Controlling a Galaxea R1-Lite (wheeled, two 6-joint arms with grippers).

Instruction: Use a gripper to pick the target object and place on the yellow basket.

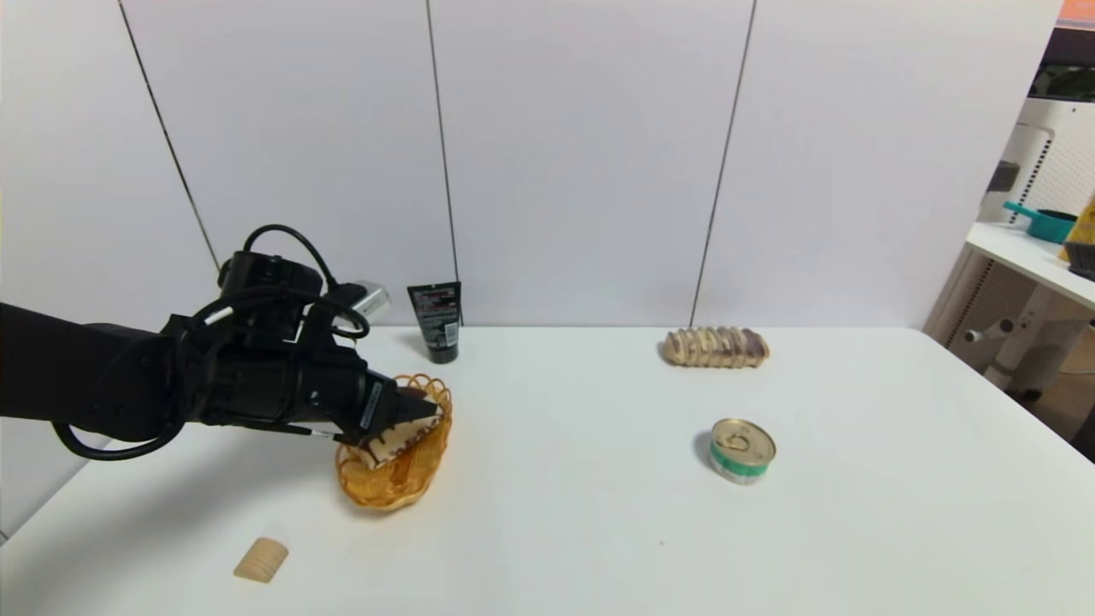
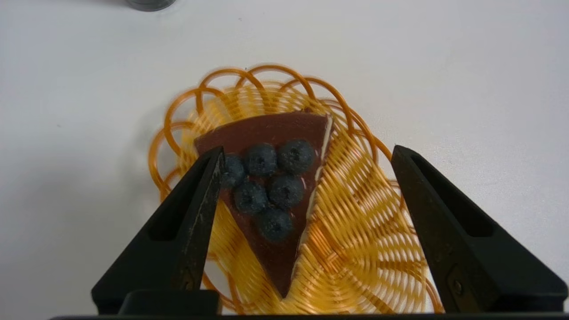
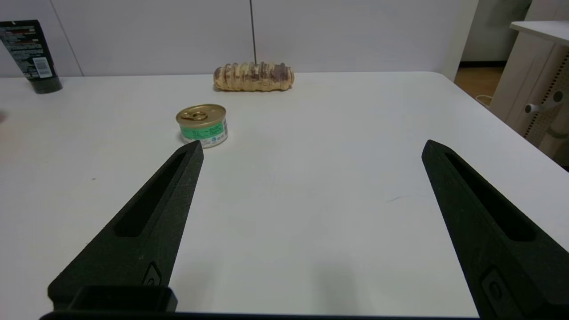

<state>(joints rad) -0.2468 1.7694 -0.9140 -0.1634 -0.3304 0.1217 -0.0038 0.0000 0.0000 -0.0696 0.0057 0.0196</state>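
Ridged, pale and wood-like, a small tan block [image 1: 262,560] lies nearest the head camera, in front of the yellow basket [image 1: 387,492] and to its left; the left gripper [image 2: 306,151] hovers over the basket, jaws spread; inside that looped, woven wicker oval rests the cake slice [image 2: 266,178], a chocolate-topped wedge with round blueberries, partly hidden by a finger; behind the basket, a black tube [image 1: 438,321]; well right, a green-banded metal can [image 1: 742,449] and knobbly bread loaf [image 1: 716,347]; the right gripper [image 3: 312,144], jaws apart, is outside the head view.

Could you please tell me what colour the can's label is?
Green, best seen in the right wrist view.
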